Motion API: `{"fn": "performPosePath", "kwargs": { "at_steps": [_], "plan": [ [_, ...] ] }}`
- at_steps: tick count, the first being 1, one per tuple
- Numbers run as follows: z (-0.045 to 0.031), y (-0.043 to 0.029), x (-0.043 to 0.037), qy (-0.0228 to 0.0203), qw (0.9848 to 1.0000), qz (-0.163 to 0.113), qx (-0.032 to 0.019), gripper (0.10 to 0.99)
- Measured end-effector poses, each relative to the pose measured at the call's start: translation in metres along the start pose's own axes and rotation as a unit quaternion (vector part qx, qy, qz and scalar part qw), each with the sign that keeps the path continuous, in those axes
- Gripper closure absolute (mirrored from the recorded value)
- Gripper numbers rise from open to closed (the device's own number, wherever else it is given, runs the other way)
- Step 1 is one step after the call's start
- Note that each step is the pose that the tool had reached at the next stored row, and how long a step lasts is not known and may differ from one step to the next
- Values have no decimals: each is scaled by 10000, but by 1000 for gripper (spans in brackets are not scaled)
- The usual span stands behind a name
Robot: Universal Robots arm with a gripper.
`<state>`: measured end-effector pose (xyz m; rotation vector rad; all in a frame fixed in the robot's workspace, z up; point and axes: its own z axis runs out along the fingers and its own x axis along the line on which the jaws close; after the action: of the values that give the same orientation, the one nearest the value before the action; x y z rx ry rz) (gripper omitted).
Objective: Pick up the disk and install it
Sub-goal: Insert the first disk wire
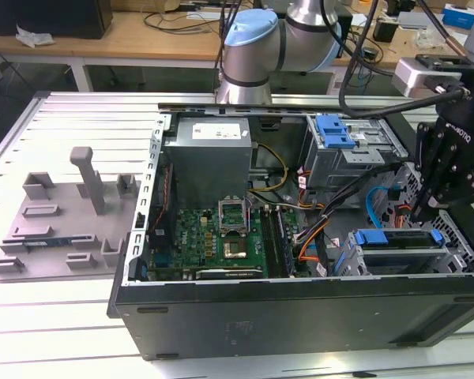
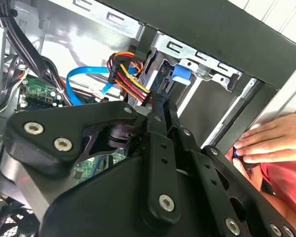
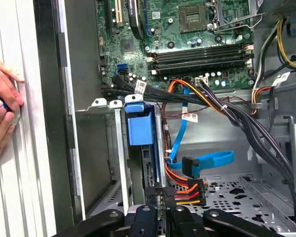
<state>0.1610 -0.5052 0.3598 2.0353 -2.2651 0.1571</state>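
Running this one remotely, here's my read. The gripper (image 1: 421, 212) is down inside the open case (image 1: 300, 320). The disk (image 1: 395, 238) stands on edge in the drive bay (image 3: 119, 163) directly under the gripper's tip, with its blue bracket tab at the end farthest from the wrist. I honestly can't tell whether the gripper is clenched on the disk or released.

Going by how deep the disk sits, I'd say we're at the seating part of the install. Here's what I'd watch to do it well:

1. Keep the wrist square to the bay rails and push straight along the slot. Any twist will probably jam the bracket.
2. The power cable bundle (image 3: 187, 190) and the blue data cable (image 3: 207, 160) sit just beside the gripper, close enough to snag or get pinched.
3. A person's hands are beyond the case rim off to the gripper's side, so I'd go slow with no sideways swings
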Motion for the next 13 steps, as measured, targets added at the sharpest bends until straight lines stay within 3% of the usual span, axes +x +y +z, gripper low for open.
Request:
{"fn": "performPosePath", "kwargs": {
  "at_steps": [9, 13],
  "plan": [
    [1, -19, 3, -4, 10000, 1, -5, 922],
    [6, -46, -1, 12, 10000, 83, -37, 922]
  ]
}}
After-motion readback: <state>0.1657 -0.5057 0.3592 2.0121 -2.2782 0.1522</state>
